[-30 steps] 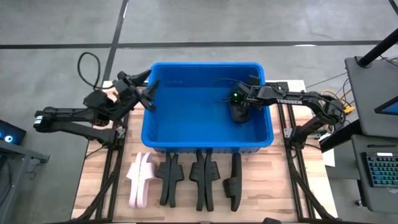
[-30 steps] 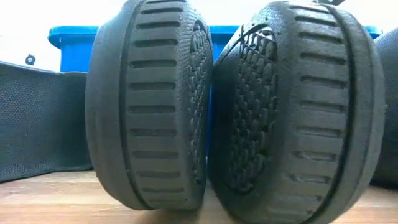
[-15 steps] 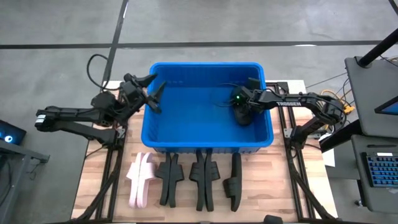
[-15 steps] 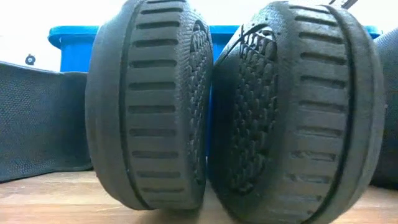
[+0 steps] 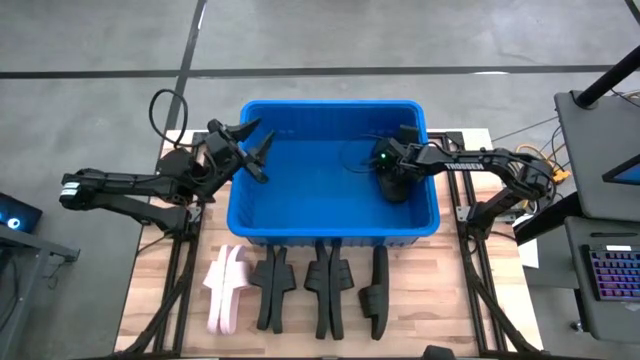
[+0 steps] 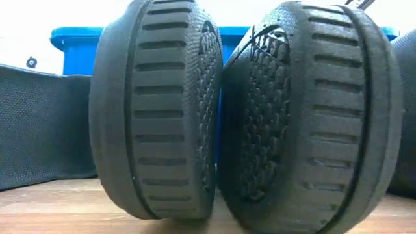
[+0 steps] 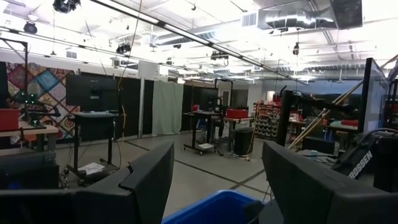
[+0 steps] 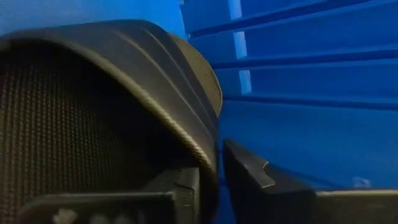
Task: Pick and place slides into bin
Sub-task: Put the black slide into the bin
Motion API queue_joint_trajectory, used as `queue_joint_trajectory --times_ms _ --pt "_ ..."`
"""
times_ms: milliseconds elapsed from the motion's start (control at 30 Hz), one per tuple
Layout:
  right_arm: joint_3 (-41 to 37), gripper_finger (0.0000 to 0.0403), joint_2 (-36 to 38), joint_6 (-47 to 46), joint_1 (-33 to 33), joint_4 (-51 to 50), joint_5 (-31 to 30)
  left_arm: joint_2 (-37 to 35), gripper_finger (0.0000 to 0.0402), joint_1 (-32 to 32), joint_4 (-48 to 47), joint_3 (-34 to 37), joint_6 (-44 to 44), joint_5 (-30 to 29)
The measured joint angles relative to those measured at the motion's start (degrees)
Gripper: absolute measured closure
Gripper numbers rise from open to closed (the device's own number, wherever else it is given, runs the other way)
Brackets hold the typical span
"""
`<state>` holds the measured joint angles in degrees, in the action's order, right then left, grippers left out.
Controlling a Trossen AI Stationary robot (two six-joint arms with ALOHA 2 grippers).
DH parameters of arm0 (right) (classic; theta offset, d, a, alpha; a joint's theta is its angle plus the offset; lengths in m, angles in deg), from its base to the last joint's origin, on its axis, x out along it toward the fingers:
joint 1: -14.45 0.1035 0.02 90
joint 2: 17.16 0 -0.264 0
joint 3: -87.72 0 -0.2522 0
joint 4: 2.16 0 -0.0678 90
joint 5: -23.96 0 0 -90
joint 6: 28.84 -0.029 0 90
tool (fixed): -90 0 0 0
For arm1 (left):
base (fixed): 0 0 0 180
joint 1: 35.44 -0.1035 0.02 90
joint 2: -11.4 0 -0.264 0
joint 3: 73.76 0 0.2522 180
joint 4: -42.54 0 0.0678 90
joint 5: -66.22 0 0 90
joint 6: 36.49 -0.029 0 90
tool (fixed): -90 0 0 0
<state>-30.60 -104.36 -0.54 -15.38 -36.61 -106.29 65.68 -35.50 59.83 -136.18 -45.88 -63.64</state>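
Inside the bin [image 5: 262, 214], right jaws [image 5: 392, 178] pinch a black slide [image 8: 93, 124].
Left jaws [image 5: 252, 150] gape apart over the bin's left rim.

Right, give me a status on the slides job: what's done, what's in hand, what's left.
Done: nothing lies loose in the bin that I can see.
In hand: the right end effector is down inside the bin at its right end, around a black slide; whether it grips is unclear.
Left: a pink pair and five black slides stand on the table in front of the bin. The left end effector is open over the bin's left rim.
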Motion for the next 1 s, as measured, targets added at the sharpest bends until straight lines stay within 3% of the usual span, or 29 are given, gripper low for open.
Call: queue_joint_trajectory --times_ms 200,567,900,1000 --pt "0.4 0.0301 0.0 -0.4 -0.2 -0.3 0.3 0.0 0.0171 0.0 0.0 0.0 0.0 0.0" --pt "7.1 0.0227 0.0 -7.2 -0.7 -11.6 7.8 -0.1 0.0171 0.0 0.0 0.0 0.1 0.2" --pt "12.5 0.0211 0.0 -4.6 -2.0 -19.7 9.5 -0.1 0.0171 0.0 -0.2 0.0 0.2 0.4" --pt "12.8 0.0211 0.0 -4.0 -2.6 -21.4 12.9 -0.1 0.0171 0.0 -0.2 0.0 0.2 0.5"
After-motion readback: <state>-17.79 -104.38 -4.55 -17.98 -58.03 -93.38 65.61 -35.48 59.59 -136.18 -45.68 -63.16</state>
